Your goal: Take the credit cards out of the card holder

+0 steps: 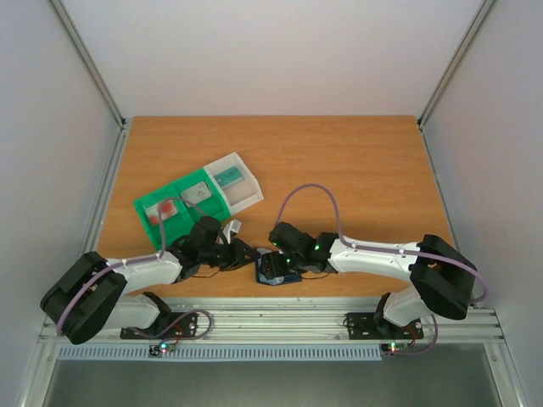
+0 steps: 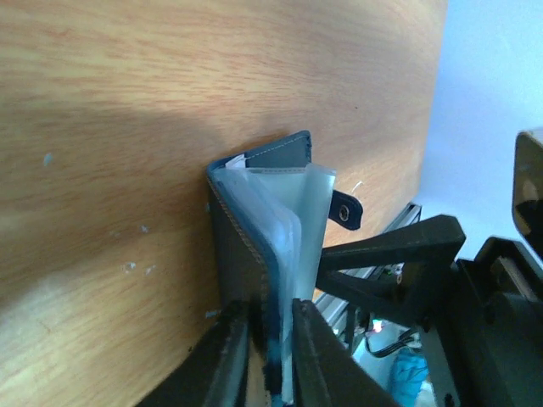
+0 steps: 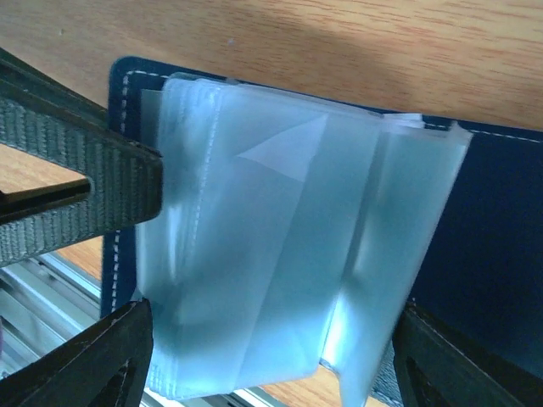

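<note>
left claw nearly closed, pinching dark navy folding card holder on wooden table; right claw wide open, straddling its clear plastic sleeves, gripping nothing.

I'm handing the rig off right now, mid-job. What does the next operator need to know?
Left gripper: fingers shut on one cover of the card holder, holding it open near the table's front edge.
Right gripper: open, fingers straddling the clear plastic sleeves, holding nothing.
Done: one teal card lies in the white end compartment of the tray. What is in the other compartments is too small to name.
Left: I cannot tell whether the sleeves hold more cards. Check them and pull out any that remain.
</note>
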Tool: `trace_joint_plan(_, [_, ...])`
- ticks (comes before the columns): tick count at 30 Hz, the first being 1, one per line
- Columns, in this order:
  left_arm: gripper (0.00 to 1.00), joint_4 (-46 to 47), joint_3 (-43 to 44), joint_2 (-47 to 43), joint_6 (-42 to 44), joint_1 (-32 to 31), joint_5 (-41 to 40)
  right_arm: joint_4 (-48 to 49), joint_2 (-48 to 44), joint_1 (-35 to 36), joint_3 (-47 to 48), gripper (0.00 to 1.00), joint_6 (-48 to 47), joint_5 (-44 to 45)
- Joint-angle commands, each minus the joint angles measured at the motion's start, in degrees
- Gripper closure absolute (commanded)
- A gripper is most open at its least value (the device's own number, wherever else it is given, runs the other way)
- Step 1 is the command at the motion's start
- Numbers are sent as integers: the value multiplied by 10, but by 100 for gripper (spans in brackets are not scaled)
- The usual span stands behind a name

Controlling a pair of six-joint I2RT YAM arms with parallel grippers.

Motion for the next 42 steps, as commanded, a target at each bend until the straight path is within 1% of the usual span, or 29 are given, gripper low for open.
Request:
trace_joint_plan(1, [87,26,5,-1,5,-3,-1,39,7,2,6,21,3,-26])
trace_joint_plan(3, [92,33,4,6,4,-3,2,39,10,2,4,20,7,-21])
trace_joint_plan(5, [99,40,3,10,3,-3,3,32,15,2,5,20,9,-11])
trace_joint_plan(6, [99,40,3,12,3,-4,4,27,17,2,6,21,9,-4])
trace_joint_plan(10, [99,34,4,11,6,-3,3,6,16,2,3,25,10,18])
trace_joint_plan(13, [98,22,4,8,12,-4,-1,-8,8,2,-8,28,13,37])
trace_joint_plan(16, [99,9,6,6,18,-3,-2,-19,-6,2,-17,31,14,52])
trace_joint_plan(19, [100,2,8,5,25,-3,-1,-33,-17,2,-19,29,14,64])
trace_joint_plan(22, [100,-2,9,4,27,-4,1,-47,-27,2,-15,25,12,66])
trace_joint_plan(23, [100,-6,11,4,29,-3,1,-55,-31,2,-11,24,12,81])
trace_joint_plan(25, [100,-15,12,2,33,-4,2,-71,-44,2,0,23,10,85])
trace_joint_plan(28, [100,-26,15,-2,39,-3,4,-85,-69,2,9,24,10,80])
trace_joint_plan(31, [99,-31,16,-5,41,-3,6,-80,-84,2,12,29,12,59])
trace_joint_plan(37, [99,-38,13,-11,42,-4,5,-36,-58,5,18,40,11,3])
trace_joint_plan(39, [99,-38,13,-14,42,-4,5,-29,-39,8,28,41,12,-10])
trace_joint_plan(42, [99,-40,13,-17,40,-4,6,-17,-12,14,42,38,9,-20])
